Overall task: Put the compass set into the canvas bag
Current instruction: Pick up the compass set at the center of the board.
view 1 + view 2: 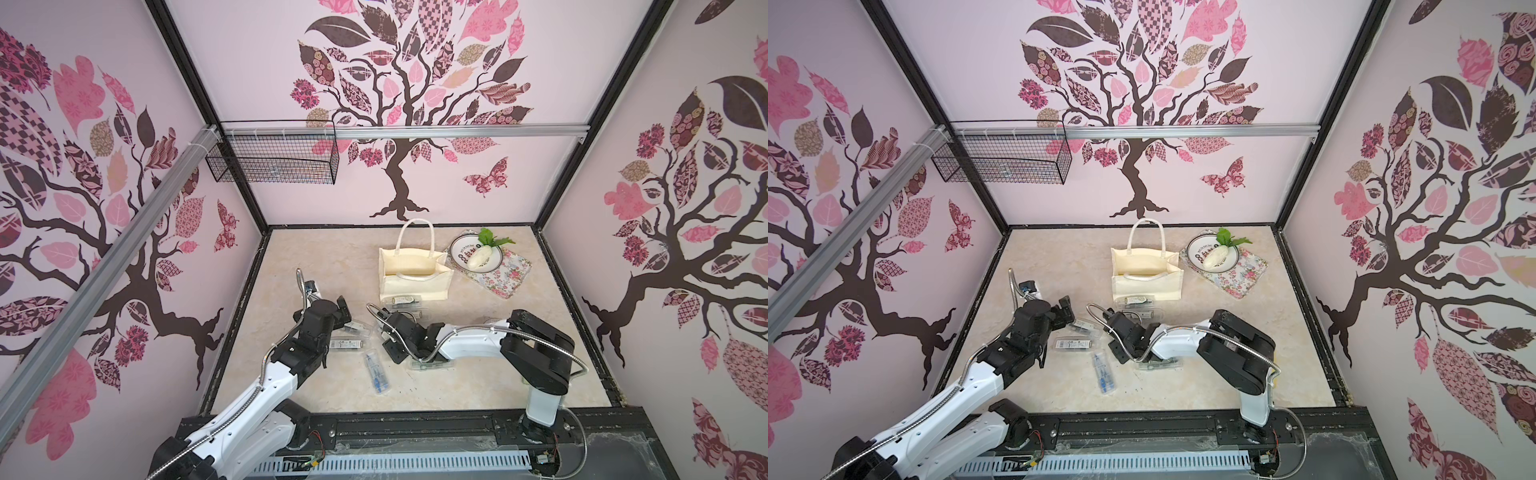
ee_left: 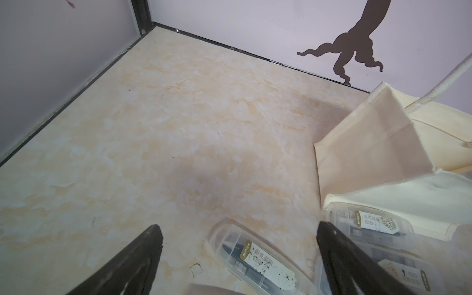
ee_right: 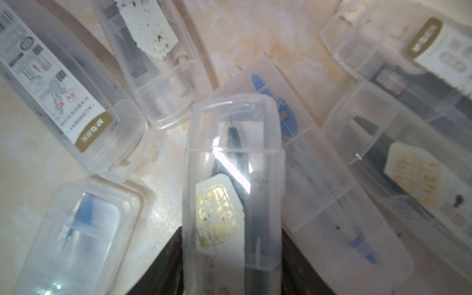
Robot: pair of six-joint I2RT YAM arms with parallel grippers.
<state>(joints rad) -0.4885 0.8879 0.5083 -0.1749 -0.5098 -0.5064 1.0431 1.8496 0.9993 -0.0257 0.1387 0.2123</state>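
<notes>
bag (image 1: 415, 286): plain cream-white
case (image 3: 233, 163): clear, white-and-gold label
tray (image 1: 507, 276): pink floral print
plate (image 1: 459, 251): white, dark rim
table (image 1: 291, 270): beige marble
walls (image 1: 257, 83): pale pink, brown-and-pink tree

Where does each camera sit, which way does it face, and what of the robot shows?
Top views: high behind the robot's bases, looking down and forward at the table, canvas bag and back wall; left arm and right arm show.
Left wrist: low over the table, facing the back wall and the bag's side; only the open left gripper shows.
Right wrist: close above scattered clear cases, looking down; right gripper closed on a compass case.
Shared: the bag appears in both top views and the left wrist view.
</notes>
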